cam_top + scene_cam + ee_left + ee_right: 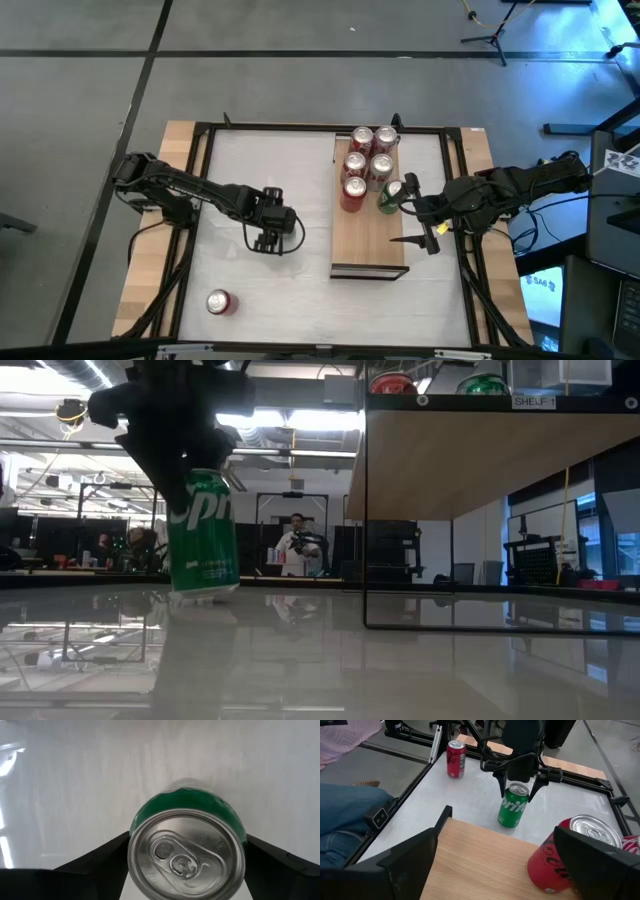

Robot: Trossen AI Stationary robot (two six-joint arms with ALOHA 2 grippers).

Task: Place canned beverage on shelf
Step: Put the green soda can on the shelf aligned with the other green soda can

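High view: red aluminium can (219,302) lies near-left on white tabletop (300,290). Left claw (266,236) straddles upright green aluminium can (513,805), fingers (95,862) flanking, contact unclear. Thin wall, smooth, likely slippery: grip mid-body. Light-wood shelf (368,245) right. Right claw (424,240) spread, empty.

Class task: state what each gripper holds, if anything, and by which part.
The left gripper straddles the upright green can at its top sides, on the white table; a firm grip cannot be told. The right gripper, open above the shelf, holds nothing.
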